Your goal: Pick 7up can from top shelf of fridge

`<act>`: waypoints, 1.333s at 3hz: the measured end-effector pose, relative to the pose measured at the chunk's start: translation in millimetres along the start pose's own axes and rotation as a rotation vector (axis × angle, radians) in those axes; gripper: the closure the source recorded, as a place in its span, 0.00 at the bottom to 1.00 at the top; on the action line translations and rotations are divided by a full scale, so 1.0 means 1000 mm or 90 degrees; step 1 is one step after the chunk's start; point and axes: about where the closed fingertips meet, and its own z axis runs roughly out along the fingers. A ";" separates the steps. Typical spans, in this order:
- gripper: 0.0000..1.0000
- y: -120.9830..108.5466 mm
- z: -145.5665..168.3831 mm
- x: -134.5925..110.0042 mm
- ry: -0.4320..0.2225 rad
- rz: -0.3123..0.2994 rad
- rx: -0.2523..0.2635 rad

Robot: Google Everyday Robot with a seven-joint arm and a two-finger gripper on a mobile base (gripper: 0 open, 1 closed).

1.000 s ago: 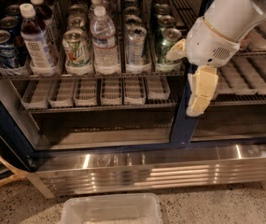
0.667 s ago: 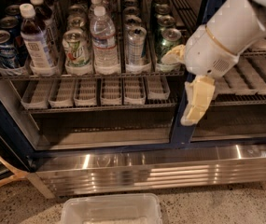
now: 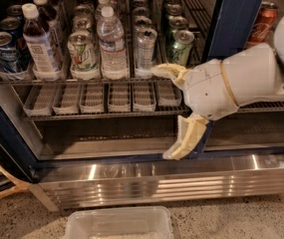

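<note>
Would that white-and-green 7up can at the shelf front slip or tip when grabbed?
The 7up can looks smooth, shiny metal, so probably slippery. It stands upright between bottles, so a nudge may tip it against them. The gripper hangs open to its right.

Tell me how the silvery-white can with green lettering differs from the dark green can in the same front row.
The silvery-white 7up can is pale with green lettering; the dark green can is green all over. The 7up can stands left of the water bottle; the green can ends the row on the right, nearest the open gripper. Both stand in the front row on the top shelf, tops up.
</note>
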 end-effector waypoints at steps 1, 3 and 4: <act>0.00 -0.018 0.006 -0.043 -0.106 -0.024 0.050; 0.00 -0.048 0.013 -0.080 -0.179 -0.045 0.067; 0.00 -0.047 0.037 -0.078 -0.186 -0.028 0.036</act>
